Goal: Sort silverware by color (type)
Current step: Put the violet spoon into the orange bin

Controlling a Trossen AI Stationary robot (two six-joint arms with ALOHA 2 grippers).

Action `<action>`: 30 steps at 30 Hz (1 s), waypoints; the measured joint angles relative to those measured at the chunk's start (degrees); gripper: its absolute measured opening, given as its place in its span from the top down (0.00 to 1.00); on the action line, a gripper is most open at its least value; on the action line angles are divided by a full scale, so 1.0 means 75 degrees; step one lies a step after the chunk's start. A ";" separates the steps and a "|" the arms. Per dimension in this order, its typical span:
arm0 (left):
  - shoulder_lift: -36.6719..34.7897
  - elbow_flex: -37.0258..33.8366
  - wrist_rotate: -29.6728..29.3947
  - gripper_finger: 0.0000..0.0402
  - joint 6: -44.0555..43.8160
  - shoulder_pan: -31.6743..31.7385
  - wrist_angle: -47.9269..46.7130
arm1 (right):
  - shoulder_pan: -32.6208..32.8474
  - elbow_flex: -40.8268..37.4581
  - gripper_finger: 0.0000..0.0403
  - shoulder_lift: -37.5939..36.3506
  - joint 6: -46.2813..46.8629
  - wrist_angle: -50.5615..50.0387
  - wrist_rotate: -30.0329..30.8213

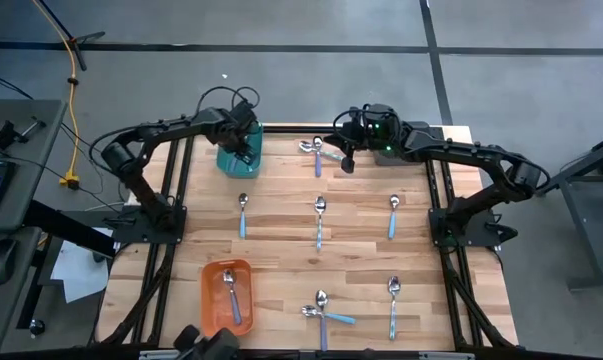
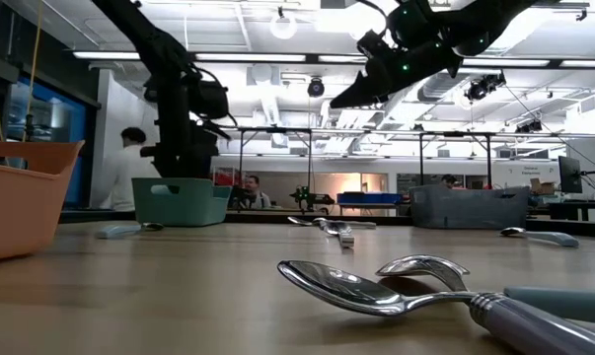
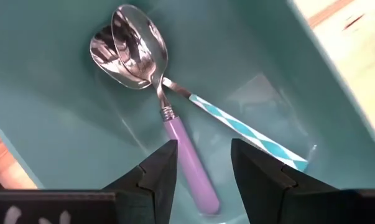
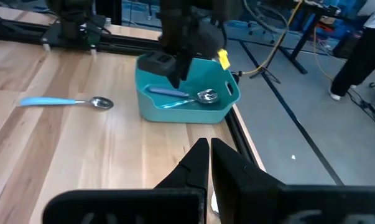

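A teal bin (image 1: 239, 158) stands at the table's far left. In it lie a purple-handled spoon (image 3: 186, 155) and a spoon with a blue-and-white patterned handle (image 3: 249, 134), their bowls overlapping. My left gripper (image 3: 203, 168) hangs open over the bin, pointing down, a finger on either side of the purple handle and above it. My right gripper (image 1: 348, 162) is shut on nothing, raised over the far middle of the table (image 4: 209, 163). Single spoons (image 1: 243, 213) (image 1: 319, 220) (image 1: 393, 215) lie flat across the table's middle.
An orange bin (image 1: 227, 295) at the near left holds a spoon. Crossed spoons lie at the far middle (image 1: 319, 152) and near middle (image 1: 321, 308), one more (image 1: 393, 300) at the near right. A grey bin (image 2: 470, 207) stands at the far right. People show in the room behind.
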 joint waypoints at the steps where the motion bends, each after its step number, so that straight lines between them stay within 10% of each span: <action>1: 0.0093 0.0082 -0.0050 0.64 0.0000 0.0000 -0.0098 | 0.0000 0.0000 1.00 0.0000 0.0000 0.0000 -0.0048; 30: 0.0807 0.0931 -0.0002 0.65 0.0697 0.0061 -0.1109 | 0.0006 0.0000 1.00 0.0006 0.0000 -0.0098 -0.0074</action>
